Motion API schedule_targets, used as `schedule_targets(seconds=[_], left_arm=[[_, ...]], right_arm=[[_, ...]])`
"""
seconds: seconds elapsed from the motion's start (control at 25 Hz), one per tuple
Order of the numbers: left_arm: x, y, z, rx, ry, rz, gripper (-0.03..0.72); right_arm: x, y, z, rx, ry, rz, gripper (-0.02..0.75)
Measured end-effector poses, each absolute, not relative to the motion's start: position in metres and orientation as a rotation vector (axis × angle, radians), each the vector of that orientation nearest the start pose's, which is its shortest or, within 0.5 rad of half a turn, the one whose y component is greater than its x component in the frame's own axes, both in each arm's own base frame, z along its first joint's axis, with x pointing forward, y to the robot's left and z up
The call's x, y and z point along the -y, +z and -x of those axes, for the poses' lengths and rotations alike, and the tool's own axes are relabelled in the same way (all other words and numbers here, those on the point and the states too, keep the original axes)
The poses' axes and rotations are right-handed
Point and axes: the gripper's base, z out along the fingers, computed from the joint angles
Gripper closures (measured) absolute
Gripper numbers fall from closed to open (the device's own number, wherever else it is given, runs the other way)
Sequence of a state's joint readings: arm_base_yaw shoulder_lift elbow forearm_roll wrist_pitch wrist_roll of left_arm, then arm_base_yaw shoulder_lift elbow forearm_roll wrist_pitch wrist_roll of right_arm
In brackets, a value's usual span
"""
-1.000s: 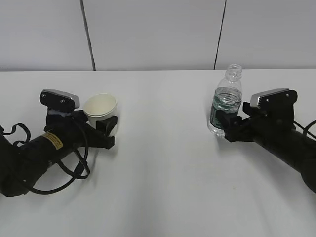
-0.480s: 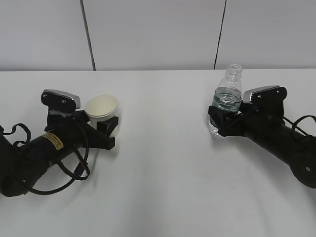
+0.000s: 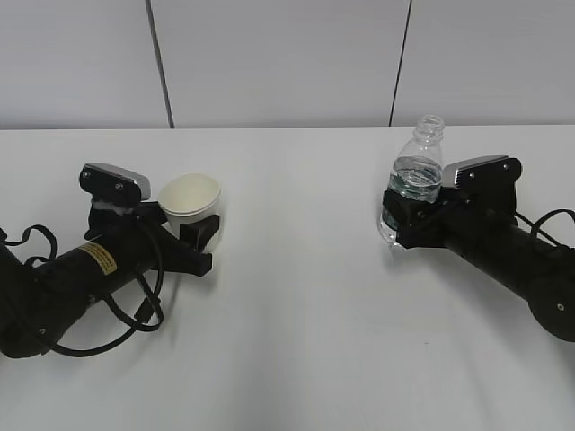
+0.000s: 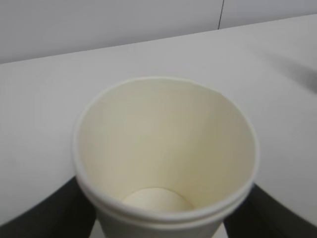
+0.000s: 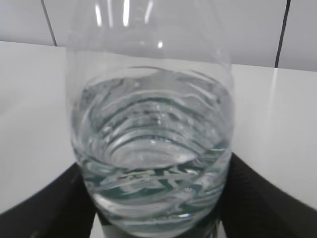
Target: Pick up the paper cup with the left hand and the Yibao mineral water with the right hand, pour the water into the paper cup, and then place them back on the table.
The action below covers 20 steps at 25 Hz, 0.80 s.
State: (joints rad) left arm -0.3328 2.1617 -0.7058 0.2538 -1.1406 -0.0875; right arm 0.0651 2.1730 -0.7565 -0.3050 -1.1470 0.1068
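Observation:
The paper cup is cream-white and empty and leans slightly on the left of the table. My left gripper, on the arm with the yellow sticker, is shut on its lower body. In the left wrist view the cup fills the frame, with black fingers against both sides. The Yibao mineral water, capless and partly full, leans slightly at the right. My right gripper is shut on its green-labelled middle. In the right wrist view the bottle sits between black fingers.
A pale panelled wall runs along the table's far edge. Loose black cables hang by the left arm. The two arms lie low over the table at either side.
My right gripper moved left around the bottle and shut on it; the bottle now leans a little. My left gripper carried the cup slightly to the right and the cup has tilted.

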Motion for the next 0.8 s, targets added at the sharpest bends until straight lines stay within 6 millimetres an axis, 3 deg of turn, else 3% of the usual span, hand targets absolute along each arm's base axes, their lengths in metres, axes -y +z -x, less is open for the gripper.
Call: schedule_targets(seconds=[0.8], left_arm=[[0.153, 0.073, -0.304, -1.738, -0.683, -0.699, 0.237]], right_arm=[[-0.050, 0.078, -0.356, -1.715, 0.187, 0.412, 0.257]])
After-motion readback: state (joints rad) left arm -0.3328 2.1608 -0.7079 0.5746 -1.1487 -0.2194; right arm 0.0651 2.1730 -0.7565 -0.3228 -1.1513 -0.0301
